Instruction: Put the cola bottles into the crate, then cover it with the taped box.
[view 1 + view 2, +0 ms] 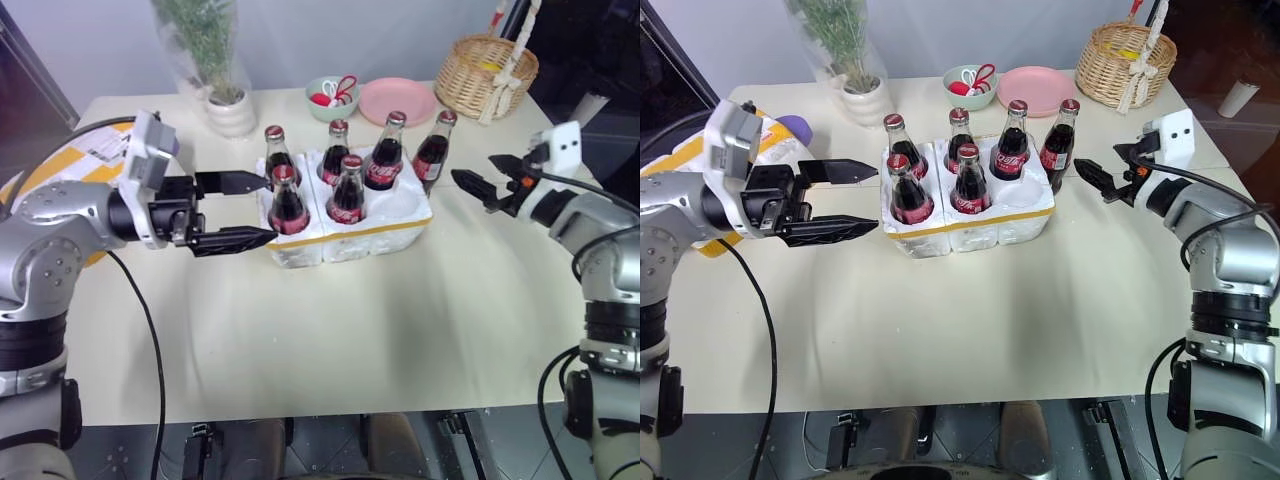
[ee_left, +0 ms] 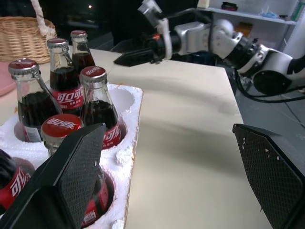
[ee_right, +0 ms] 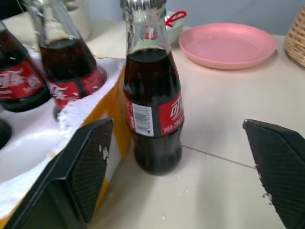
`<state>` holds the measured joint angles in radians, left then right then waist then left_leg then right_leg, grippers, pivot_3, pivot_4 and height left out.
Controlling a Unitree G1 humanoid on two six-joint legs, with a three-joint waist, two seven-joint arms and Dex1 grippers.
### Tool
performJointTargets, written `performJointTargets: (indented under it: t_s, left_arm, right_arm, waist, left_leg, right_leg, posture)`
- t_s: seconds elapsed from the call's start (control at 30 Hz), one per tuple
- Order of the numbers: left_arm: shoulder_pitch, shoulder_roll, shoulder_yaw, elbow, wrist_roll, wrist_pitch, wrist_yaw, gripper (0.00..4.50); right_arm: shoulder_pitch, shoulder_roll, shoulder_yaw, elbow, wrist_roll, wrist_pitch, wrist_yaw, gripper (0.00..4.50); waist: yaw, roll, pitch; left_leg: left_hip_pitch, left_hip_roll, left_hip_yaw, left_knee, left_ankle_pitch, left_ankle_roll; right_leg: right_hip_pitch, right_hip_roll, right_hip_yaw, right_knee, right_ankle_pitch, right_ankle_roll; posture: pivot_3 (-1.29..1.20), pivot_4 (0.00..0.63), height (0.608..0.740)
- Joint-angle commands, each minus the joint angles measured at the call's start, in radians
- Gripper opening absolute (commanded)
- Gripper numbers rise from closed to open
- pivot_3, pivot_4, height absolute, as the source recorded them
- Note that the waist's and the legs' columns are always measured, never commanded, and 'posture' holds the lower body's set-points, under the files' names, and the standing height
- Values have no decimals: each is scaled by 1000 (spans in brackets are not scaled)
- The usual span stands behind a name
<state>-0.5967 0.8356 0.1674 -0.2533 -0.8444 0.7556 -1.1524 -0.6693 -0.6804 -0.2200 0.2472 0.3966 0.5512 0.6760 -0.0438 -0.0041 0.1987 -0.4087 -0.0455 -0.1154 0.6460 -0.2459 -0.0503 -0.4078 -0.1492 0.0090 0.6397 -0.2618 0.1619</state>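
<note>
Five cola bottles (image 1: pixel 347 190) stand in the crate (image 1: pixel 350 232); a sixth bottle (image 1: pixel 432 146) stands just beside it. Left gripper (image 1: pixel 235 211) and right gripper (image 1: pixel 478 185), either side of the crate, gape wide, empty.

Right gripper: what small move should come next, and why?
Probably ease the right gripper, jaws open, toward the glass cola bottle standing on the table beside the white styrofoam crate and close on it. Five red-capped bottles sit in wells; one well looks empty.
</note>
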Motion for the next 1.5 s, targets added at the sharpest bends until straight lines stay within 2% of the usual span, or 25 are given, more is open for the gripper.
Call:
performJointTargets:
  t_s: [0.03,0.4,0.83,0.93,0.97,1.0,1.13,1.3,1.37,1.5]
  left_arm:
    - [-23,5,2,-10,6,-20,-1,4500]
    - [-4,6,20,-42,-5,-13,18,4500]
    - [-3,10,24,-40,-1,-17,25,4500]
    - [-3,9,22,-39,1,-19,26,4500]
    - [-4,9,22,-39,1,-19,27,4500]
    - [-5,9,22,-38,2,-20,26,4500]
    - [-5,9,23,-35,3,-21,27,4500]
    - [-5,8,26,-35,-2,-18,29,4500]
    - [-2,8,28,-38,-5,-16,29,4500]
    - [1,10,29,-38,-8,-14,26,4500]
  right_arm:
    - [-57,14,32,66,-33,-77,30,4440]
    - [-186,83,112,314,-137,-213,34,4440]
    - [-364,179,93,673,-194,-393,7,4440]
    - [-385,187,86,712,-190,-409,19,3593]
    - [-385,188,86,713,-191,-414,24,3108]
    - [-380,187,87,706,-190,-421,30,2710]
    - [-354,175,58,635,-151,-408,65,2723]
    - [-286,113,14,447,-136,-403,61,2723]
    - [-246,70,2,325,-133,-386,60,2723]
    - [-171,-26,-63,-22,-17,-186,89,2723]
  waist:
    - [1,0,0]
    - [-2,0,0]
    - [-8,0,0]
    - [-11,0,0]
    - [-11,0,0]
    - [-11,0,0]
    - [-13,0,0]
    - [-11,1,0]
    - [-7,1,1]
    - [-1,3,2]
  left_leg:
    - [0,0,0,0,0,0]
    - [0,0,0,0,0,0]
    - [0,0,0,-1,2,-3]
    - [0,0,0,-1,3,-5]
    - [0,0,0,-1,3,-5]
    - [0,0,0,-1,3,-5]
    - [0,0,0,-1,3,-5]
    - [-1,0,0,-2,3,-6]
    - [-1,0,0,-2,3,-5]
    - [-1,0,0,-2,3,-5]
  right_leg:
    - [0,0,0,0,0,0]
    - [0,0,0,0,0,0]
    - [0,0,0,0,0,0]
    - [0,0,0,0,0,0]
    - [0,0,0,0,0,0]
    - [0,0,0,0,0,0]
    - [0,0,0,0,0,0]
    - [-1,0,0,0,0,0]
    - [-1,0,0,0,0,0]
    - [-2,0,0,0,0,0]
  posture:
    - [0,150,737]
    - [0,150,737]
    - [0,150,737]
    - [0,150,737]
    - [0,150,737]
    - [0,150,737]
    - [0,150,737]
    - [0,150,737]
    - [0,150,737]
    - [0,150,737]
